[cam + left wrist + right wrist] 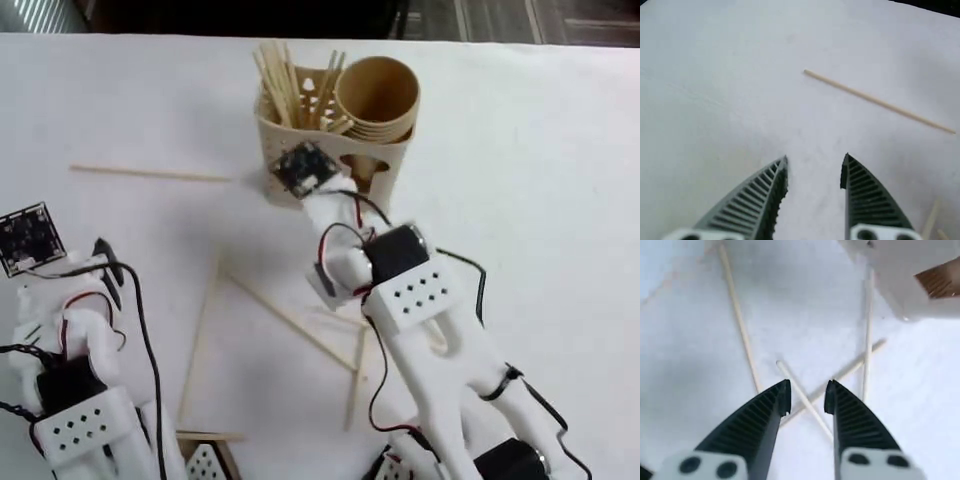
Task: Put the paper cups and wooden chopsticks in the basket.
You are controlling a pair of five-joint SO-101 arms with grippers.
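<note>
Standing at the table's (pixel 520 120) 12 o'clock, the basket (pixel 272 140) holds stacked paper cups (pixel 378 95) on its 3 o'clock side and a bundle of chopsticks (pixel 290 85) on its 9 o'clock side. One loose chopstick (pixel 150 172) lies at the basket's 9 o'clock, and several crossed chopsticks (pixel 290 318) lie at its 6 o'clock. The right gripper (pixel 806 392) hangs over those, jaws slightly parted, pinching nothing. The left gripper (pixel 815 162), jaws spread and empty, sits near the loose chopstick.

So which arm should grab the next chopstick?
Right. The right gripper, open, hangs over crossed chopsticks, one lying between its tips; the left gripper has its lone chopstick farther ahead.
</note>
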